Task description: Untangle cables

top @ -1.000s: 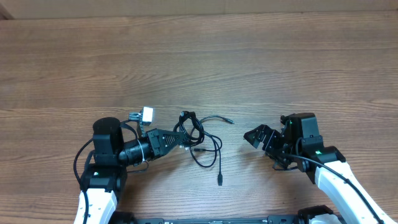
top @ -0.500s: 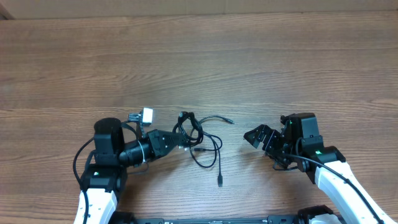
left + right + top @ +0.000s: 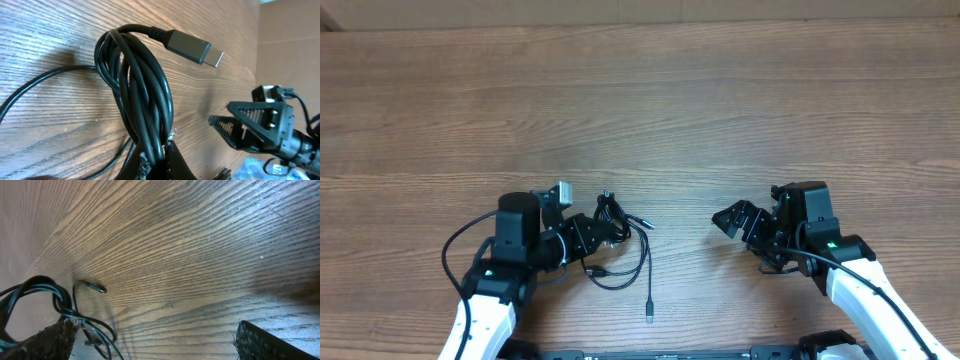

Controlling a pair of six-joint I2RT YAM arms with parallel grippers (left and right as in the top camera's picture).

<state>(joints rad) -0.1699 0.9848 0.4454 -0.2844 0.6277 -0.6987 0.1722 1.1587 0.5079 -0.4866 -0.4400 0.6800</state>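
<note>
The cables [image 3: 623,255] are thin black cords in a tangled bunch on the wooden table, left of centre. My left gripper [image 3: 607,231] is shut on the bunch's looped part. In the left wrist view the loops [image 3: 142,95] run into my jaws [image 3: 159,159], and a grey plug with a silver tip [image 3: 192,48] sticks out from the top. One loose cord ends in a small plug [image 3: 649,315] near the front. My right gripper [image 3: 728,221] is open and empty, well right of the cables. In the right wrist view the cables [image 3: 75,314] lie far left, beyond my open fingers [image 3: 155,340].
The right gripper [image 3: 260,125] shows in the left wrist view, right of the bunch. The table's far edge [image 3: 640,25] runs along the top. Bare wood lies between the two grippers and behind them.
My left gripper has come down and turned with the bunch in it; the cables and the loose plug shifted left. The right arm has not moved.
</note>
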